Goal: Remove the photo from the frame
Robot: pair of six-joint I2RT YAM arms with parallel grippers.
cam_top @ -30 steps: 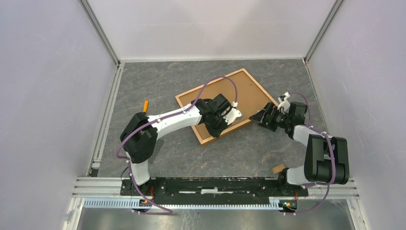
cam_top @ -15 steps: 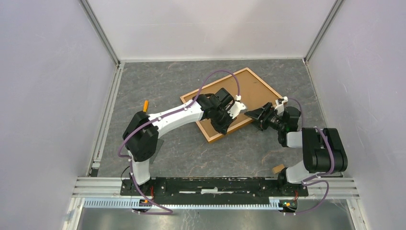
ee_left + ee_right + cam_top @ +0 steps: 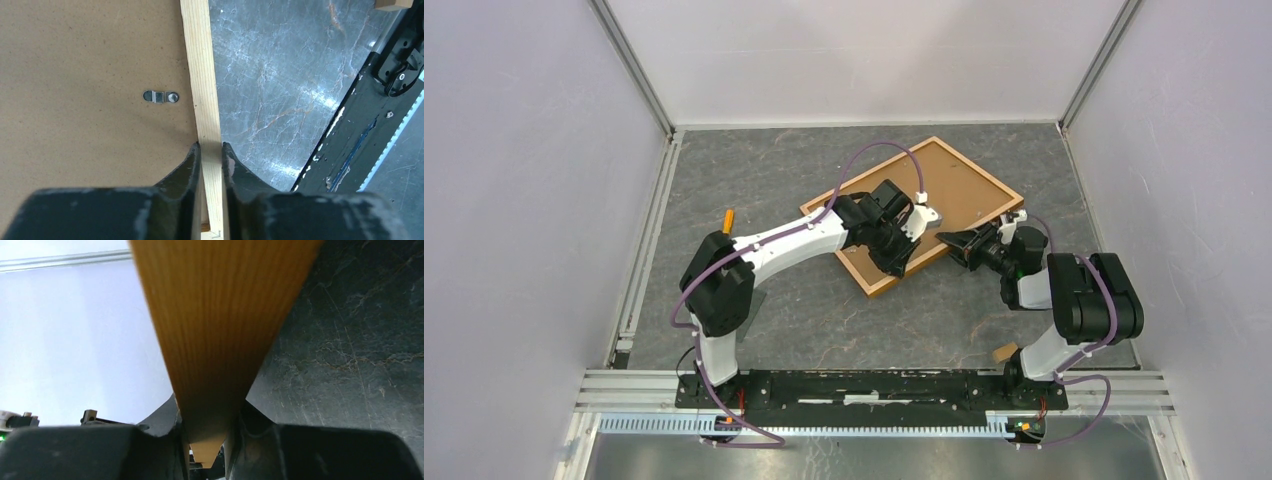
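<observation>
The frame has swung toward the upper right. Left gripper and right gripper now both clamp its border, but the backing is still on, so the photo is not reachable yet.

The photo cannot be seen in any view; only the brown back of the frame is shown. From above, part of its near side is covered by the left end effector, whose fingertips are too small to be told apart there. In the right wrist view the wooden edge is blurred and cut off at the top, and the right end effector is partly hidden behind it.
</observation>
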